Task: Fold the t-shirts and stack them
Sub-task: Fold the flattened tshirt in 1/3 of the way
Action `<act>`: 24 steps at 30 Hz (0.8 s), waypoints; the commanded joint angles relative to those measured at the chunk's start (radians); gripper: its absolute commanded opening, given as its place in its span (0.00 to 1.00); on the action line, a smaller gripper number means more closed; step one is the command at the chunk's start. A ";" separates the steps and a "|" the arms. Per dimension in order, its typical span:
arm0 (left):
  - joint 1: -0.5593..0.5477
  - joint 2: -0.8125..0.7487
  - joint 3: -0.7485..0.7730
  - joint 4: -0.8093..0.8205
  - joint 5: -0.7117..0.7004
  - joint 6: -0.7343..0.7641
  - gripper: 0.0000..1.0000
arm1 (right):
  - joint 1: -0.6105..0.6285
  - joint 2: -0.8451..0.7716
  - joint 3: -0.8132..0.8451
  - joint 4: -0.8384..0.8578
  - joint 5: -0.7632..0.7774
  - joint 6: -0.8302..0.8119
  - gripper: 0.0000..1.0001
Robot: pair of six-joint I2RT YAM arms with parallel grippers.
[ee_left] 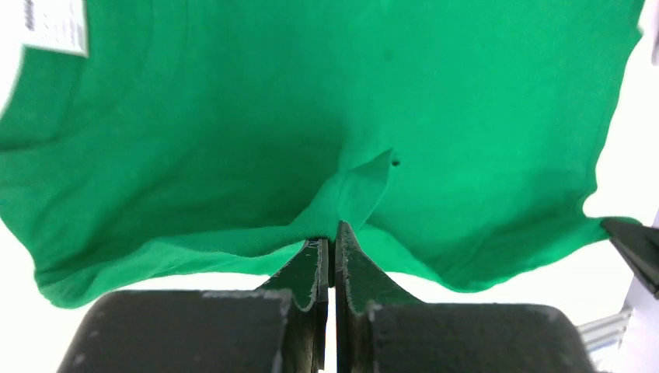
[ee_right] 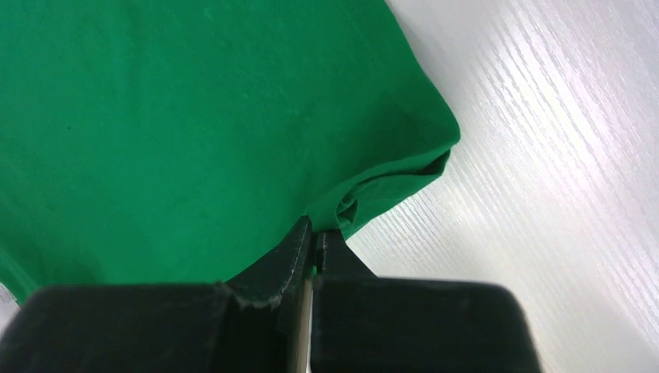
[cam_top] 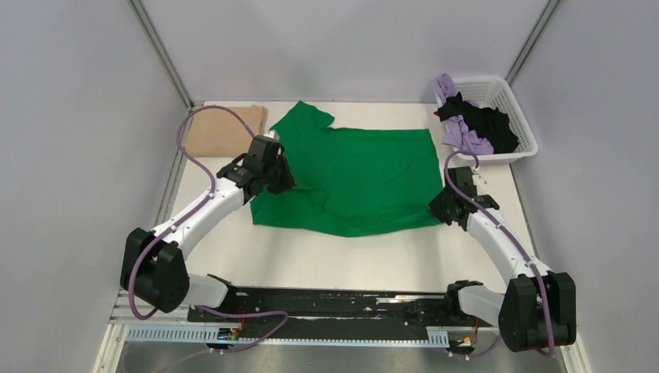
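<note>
The bright green t-shirt [cam_top: 353,175] lies spread across the middle of the table, one sleeve pointing to the back. My left gripper [cam_top: 278,183] is shut on the shirt well in from its left edge; in the left wrist view the jaws pinch a raised fold of green cloth [ee_left: 346,194], and a white label [ee_left: 54,27] shows at top left. My right gripper [cam_top: 441,208] is shut on the shirt's right front corner [ee_right: 388,186]. A folded tan t-shirt [cam_top: 221,128] lies at the back left. Lilac [cam_top: 466,136] and black [cam_top: 493,124] t-shirts lie in the basket.
The white lattice basket [cam_top: 519,105] stands at the back right corner. Grey walls close in the table on three sides. A black rail [cam_top: 342,303] with cables runs along the near edge between the arm bases.
</note>
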 commanded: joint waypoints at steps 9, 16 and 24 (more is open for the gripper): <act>0.101 0.054 0.148 0.144 -0.040 0.175 0.00 | -0.015 0.078 0.125 0.042 0.104 -0.053 0.00; 0.121 0.185 0.229 0.167 0.029 0.285 0.00 | -0.026 0.166 0.187 0.065 0.125 -0.073 0.00; 0.167 0.361 0.337 0.163 0.023 0.303 0.07 | -0.047 0.321 0.267 0.123 0.100 -0.094 0.06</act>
